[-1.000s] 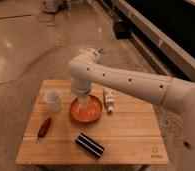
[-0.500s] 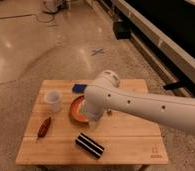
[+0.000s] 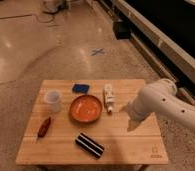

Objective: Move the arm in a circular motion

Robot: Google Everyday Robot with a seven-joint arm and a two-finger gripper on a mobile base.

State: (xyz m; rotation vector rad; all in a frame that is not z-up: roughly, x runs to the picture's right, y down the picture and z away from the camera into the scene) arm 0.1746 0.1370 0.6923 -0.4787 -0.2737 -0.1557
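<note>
- Since half a second ago the arm [image 3: 163,102] has swung off the table's middle to its right edge; bowl, bottle and blue pad, covered before, are back in view.
- Floor [image 3: 51,45]: polished speckled stone, glossy with light glare, a blue X mark [image 3: 97,51] taped on it beyond the table; dark wall or counter base runs along the right with a black box [image 3: 121,29] at its foot.
- Table [image 3: 126,142]: pale wood planks, rectangular; small dark logo at the near right corner, not readable.
- Arm: glossy white, thick rounded tube with a bulbous joint, small dark dots along it, entering from the right.
- Gripper [image 3: 132,120]: white, pointing down over the table's right side, near the bottle; part open, nothing visibly held.
- Bowl [image 3: 86,108]: round, orange, mid-table.
- Striped block [image 3: 89,145]: black with white stripes, near front edge.
- Cup [image 3: 53,100]: white, translucent, left of bowl.
- Bottle [image 3: 109,97]: white, lying flat, just right of bowl; label unreadable.
- Blue pad [image 3: 81,88]: flat, behind bowl.
- Red pepper [image 3: 43,128]: slim, left front.
</note>
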